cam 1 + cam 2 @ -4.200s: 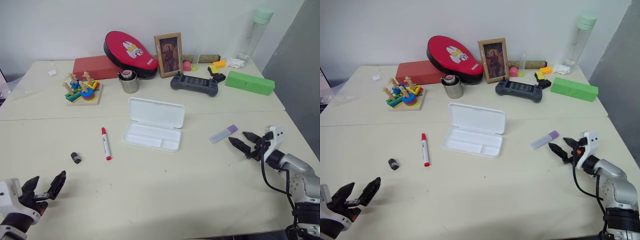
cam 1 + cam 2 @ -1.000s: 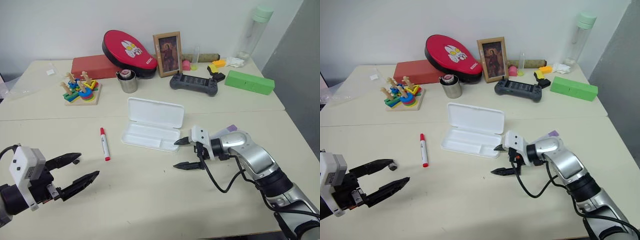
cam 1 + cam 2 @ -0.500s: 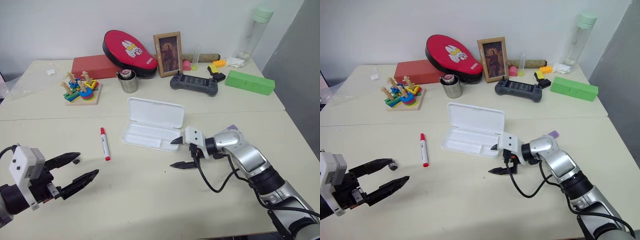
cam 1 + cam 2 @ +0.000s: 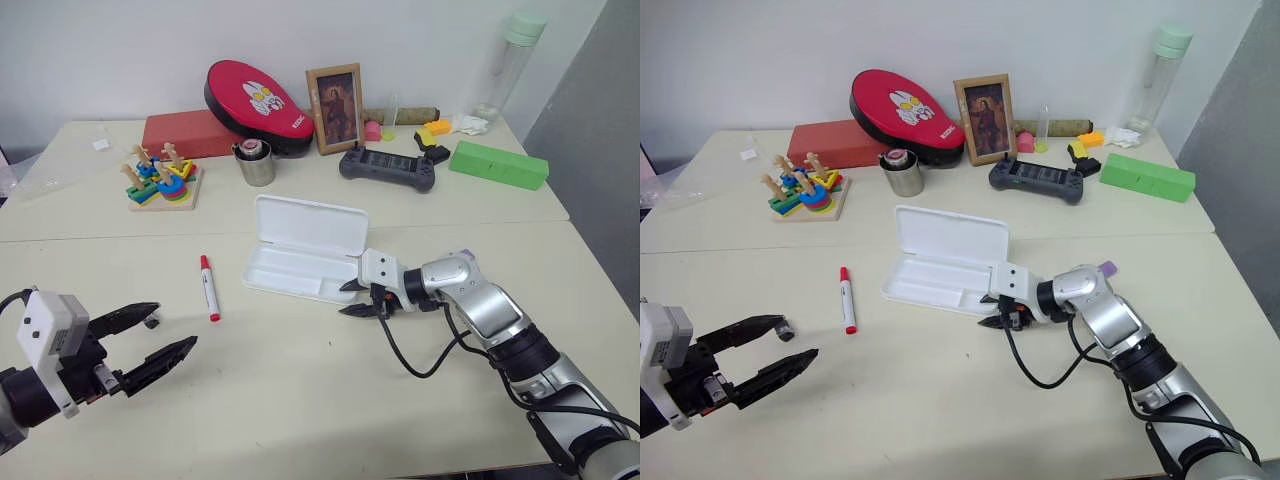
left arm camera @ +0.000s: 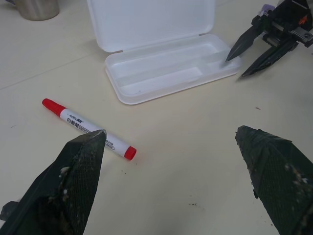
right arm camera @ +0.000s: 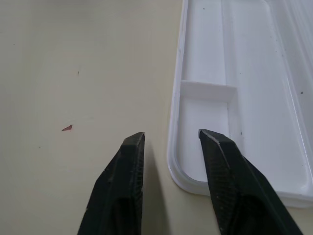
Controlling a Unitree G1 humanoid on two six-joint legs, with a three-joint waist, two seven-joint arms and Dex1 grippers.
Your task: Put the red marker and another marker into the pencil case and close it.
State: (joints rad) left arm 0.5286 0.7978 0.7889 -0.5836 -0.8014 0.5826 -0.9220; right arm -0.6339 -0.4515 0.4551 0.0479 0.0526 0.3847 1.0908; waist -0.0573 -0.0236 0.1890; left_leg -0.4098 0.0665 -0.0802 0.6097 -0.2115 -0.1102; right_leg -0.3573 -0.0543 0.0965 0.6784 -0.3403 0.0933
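Left eye view, one red marker (image 4: 210, 288), one open pencil case (image 4: 306, 250), left claw (image 4: 160, 336) spread empty, right claw (image 4: 353, 298) narrowed astride its rim.

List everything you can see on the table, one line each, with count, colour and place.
Pencil case: one, white, open, table centre.
Red marker: one, white with red cap, left of the case.
Purple marker: one, behind the right arm.
Black cap: one, by the left gripper.
Stacking toy: one, multicoloured, back left.
Red box: one, back.
Red pouch: one, against the wall.
Metal cup: one, silver, back centre.
Picture frame: one, wooden, back.
Controller: one, dark grey, back right.
Green box: one, back right.
Bottle: one, clear, green cap, back right.
Left gripper: black, open, above the table.
Right gripper: black, astride the case's near-right rim.
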